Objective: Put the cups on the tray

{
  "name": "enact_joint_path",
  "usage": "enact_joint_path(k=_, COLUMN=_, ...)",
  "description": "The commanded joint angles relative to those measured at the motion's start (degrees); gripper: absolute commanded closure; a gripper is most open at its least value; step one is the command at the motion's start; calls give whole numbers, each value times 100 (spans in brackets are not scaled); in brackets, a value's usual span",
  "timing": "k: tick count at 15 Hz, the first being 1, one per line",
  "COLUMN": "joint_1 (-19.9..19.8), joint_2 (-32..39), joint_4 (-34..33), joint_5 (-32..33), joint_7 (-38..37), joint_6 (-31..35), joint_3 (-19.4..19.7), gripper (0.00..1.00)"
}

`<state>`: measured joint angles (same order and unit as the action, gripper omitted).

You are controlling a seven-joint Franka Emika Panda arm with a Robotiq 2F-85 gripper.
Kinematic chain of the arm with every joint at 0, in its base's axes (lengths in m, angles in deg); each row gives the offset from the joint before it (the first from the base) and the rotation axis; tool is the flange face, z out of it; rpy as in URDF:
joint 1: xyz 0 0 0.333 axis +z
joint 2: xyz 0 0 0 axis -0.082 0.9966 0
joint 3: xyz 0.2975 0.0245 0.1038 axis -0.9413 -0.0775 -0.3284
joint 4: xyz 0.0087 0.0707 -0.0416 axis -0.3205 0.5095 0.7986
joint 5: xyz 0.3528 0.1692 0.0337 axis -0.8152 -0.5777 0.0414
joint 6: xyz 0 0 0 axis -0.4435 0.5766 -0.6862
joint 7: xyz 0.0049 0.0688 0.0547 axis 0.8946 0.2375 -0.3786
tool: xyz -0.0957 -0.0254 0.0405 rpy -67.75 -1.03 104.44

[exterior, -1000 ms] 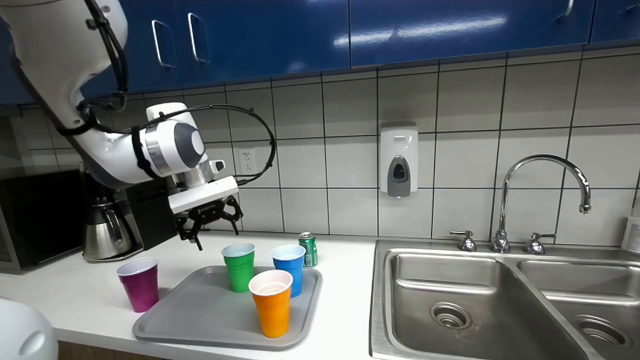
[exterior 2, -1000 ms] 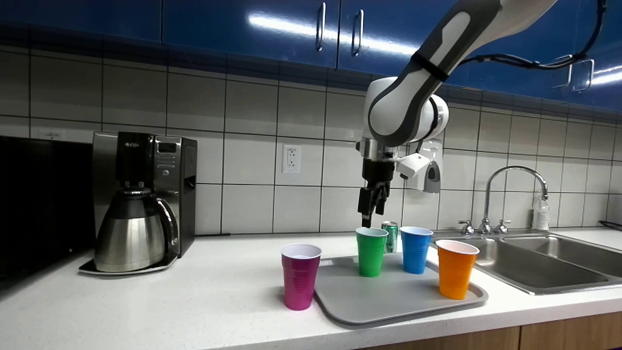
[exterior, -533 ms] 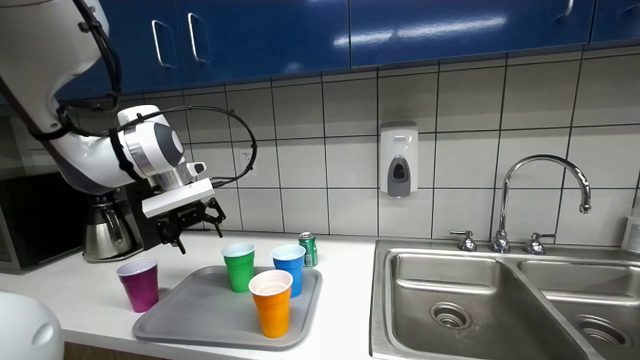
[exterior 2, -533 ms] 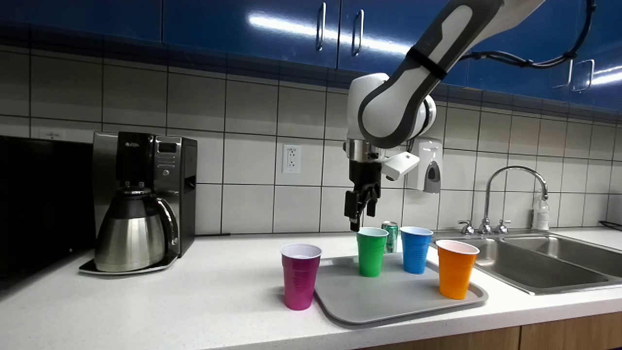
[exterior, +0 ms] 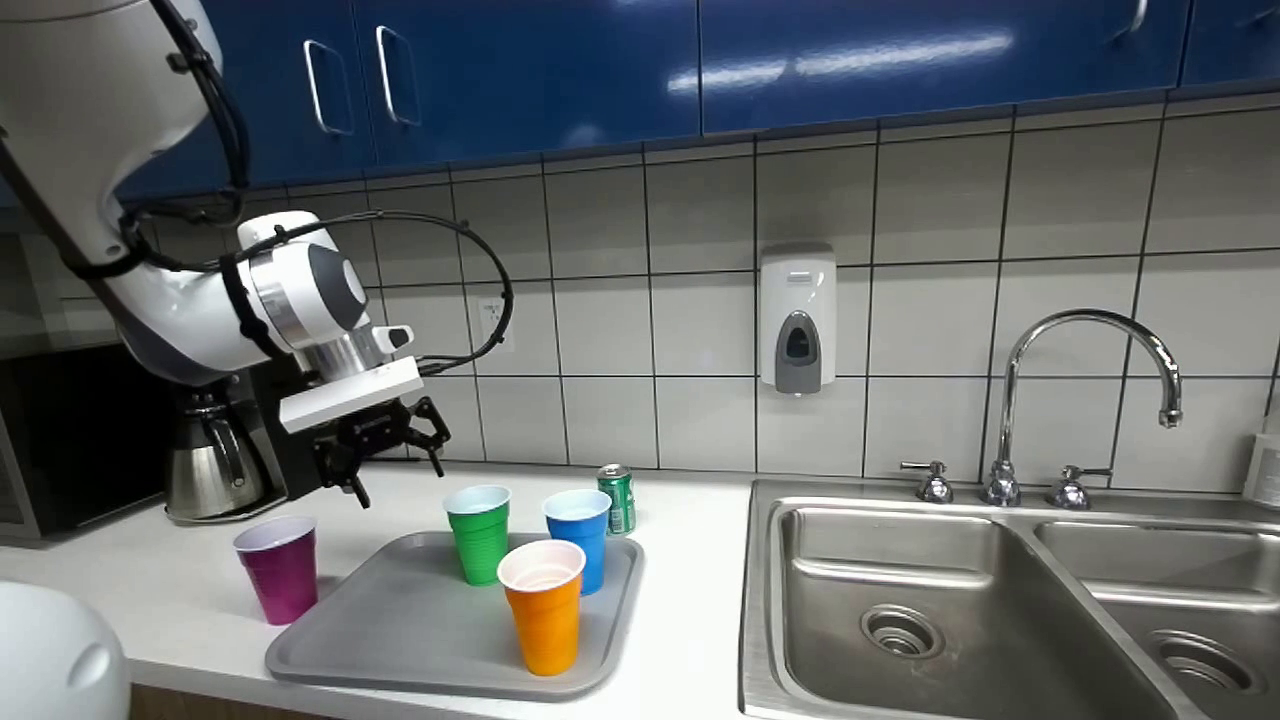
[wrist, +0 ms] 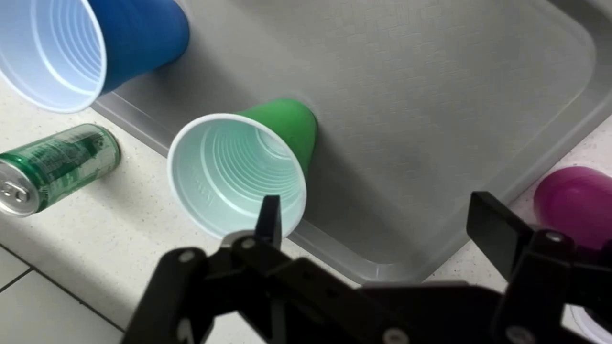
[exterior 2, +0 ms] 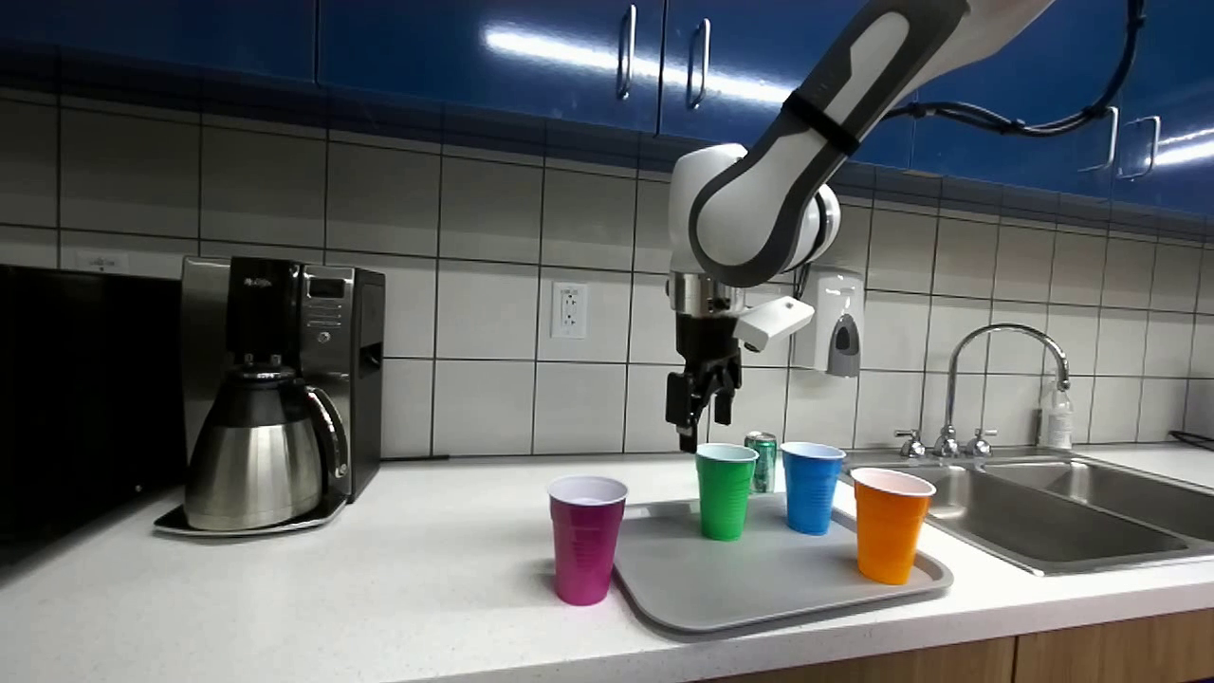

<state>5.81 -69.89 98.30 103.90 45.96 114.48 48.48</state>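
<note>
Gripper (exterior: pixel 400 486) wide, holding nothing; I should centre on the purple cup (exterior 2: pixel 584 545) (just beside the tray (exterior 2: pixel 749 579)) before closing.

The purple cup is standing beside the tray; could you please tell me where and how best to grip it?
I'd probably lower the open gripper from above and pinch the purple cup at its rim, on the side away from the tray: the cup stands upright, mouth up, narrowing downward, with the tray close beside it.
</note>
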Motion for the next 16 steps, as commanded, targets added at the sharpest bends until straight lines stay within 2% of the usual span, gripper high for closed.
enact_joint_path(k=1, joint_1=-27, joint_2=125, joint_4=-209, joint_5=-255, joint_7=511, joint_6=-380, joint_3=-26, gripper=0)
enact_joint_path(k=4, joint_1=-58, joint_2=159, joint_4=-243, joint_5=-653, joint_7=969, joint_6=-443, joint_3=-18, gripper=0)
enact_joint_path(k=10, joint_1=-122, joint_2=128, joint_4=-235, joint_5=-2108, joint_7=2543, joint_6=-508, joint_3=-45, gripper=0)
enact_joint_path(k=16, joint_1=-65, joint_2=146, joint_4=-234, joint_5=-2760, joint_7=3148, joint_6=-720, joint_3=-106, gripper=0)
